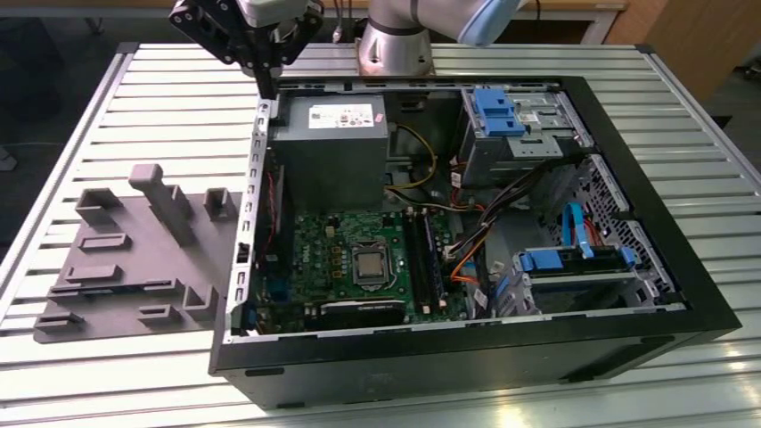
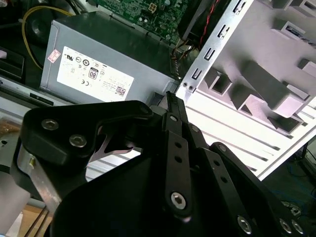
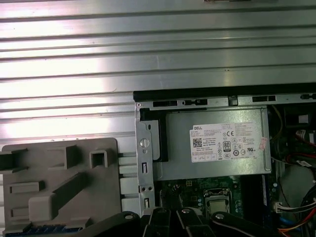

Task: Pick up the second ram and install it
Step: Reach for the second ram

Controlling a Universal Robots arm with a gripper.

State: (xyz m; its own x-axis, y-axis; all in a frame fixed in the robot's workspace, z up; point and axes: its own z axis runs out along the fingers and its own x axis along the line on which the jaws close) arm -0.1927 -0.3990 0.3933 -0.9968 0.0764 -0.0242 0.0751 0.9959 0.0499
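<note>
Now, claw [image 1: 271,86] pinched closed over the computer case [image 1: 476,357].
It hangs at the case's eleven o'clock corner by the power supply [image 1: 327,147]; grey tray [image 1: 119,267] sits at nine.

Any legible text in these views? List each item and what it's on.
White label on the grey power supply: fine print and round marks, too small to quote reliably.
Small pink sticker beside that label: blurred, unreadable.
Green motherboard: markings too small to read.
Grey tray: no text visible.
</note>
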